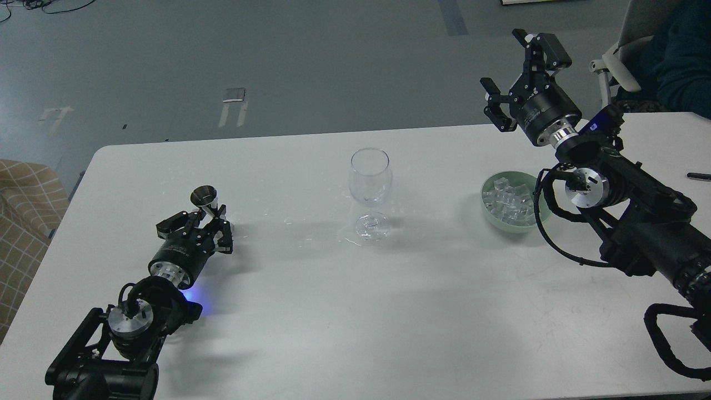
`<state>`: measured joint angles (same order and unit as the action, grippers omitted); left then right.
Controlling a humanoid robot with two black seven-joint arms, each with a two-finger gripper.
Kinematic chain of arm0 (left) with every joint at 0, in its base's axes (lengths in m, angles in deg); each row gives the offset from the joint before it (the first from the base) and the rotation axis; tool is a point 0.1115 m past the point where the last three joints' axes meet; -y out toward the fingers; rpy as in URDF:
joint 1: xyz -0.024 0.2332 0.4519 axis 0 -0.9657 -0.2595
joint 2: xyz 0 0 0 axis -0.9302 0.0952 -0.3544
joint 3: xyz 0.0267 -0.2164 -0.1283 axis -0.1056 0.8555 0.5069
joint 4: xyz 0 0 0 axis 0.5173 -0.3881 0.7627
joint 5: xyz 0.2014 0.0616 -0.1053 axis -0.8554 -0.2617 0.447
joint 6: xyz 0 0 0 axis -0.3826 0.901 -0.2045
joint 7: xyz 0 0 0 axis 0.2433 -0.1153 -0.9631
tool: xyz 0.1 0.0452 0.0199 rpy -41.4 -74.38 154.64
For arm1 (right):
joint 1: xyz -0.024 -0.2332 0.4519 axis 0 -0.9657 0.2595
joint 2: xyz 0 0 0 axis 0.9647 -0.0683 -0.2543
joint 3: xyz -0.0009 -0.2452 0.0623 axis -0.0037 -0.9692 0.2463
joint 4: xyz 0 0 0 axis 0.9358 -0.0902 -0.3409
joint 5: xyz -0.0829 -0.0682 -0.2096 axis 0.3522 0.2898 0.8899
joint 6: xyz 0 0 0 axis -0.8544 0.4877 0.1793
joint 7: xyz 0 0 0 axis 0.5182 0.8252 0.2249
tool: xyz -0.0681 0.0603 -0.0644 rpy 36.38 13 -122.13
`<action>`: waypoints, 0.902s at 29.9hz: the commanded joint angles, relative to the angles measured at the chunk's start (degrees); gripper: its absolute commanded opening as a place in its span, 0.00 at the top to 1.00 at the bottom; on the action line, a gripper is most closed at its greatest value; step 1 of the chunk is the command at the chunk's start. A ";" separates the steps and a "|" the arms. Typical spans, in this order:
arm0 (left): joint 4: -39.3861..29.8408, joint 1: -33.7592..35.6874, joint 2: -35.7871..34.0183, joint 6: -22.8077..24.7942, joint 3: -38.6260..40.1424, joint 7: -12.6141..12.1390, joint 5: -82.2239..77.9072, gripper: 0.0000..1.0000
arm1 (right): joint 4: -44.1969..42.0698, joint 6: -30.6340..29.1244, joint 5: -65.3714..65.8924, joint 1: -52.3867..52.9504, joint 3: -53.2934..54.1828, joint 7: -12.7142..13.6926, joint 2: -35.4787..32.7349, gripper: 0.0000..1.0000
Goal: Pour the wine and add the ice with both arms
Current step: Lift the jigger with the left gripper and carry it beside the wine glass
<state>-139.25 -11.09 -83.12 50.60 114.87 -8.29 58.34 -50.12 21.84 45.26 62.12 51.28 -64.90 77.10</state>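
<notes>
A steel jigger (204, 198) stands on the white table (355, 289) at the left. My left gripper (201, 222) lies low on the table with a finger on each side of the jigger's lower half, which it hides. The fingers are closed on the jigger and grip it. No wine shows inside the jigger. An empty clear stemmed glass (370, 176) stands at the table's middle. A pale green bowl (489, 209) at the right holds a heap of ice cubes (508, 197). My right gripper (516, 69) is open and empty, raised above the table's far edge behind the bowl.
Clear drops and smears lie on the table around the glass's foot (371, 226). A black pen (698, 176) lies at the right edge. A person sits in a chair (622, 72) at the far right. A checked seat (25, 222) stands left of the table.
</notes>
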 commanded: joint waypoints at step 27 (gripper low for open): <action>-13.08 5.21 -2.90 -8.47 -5.11 1.39 0.13 1.00 | -0.06 0.00 0.00 -0.01 -0.63 0.00 0.05 0.00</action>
<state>-150.62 -6.31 -85.46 42.25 112.18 -6.81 58.40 -50.13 21.84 45.26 62.15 51.11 -64.90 77.15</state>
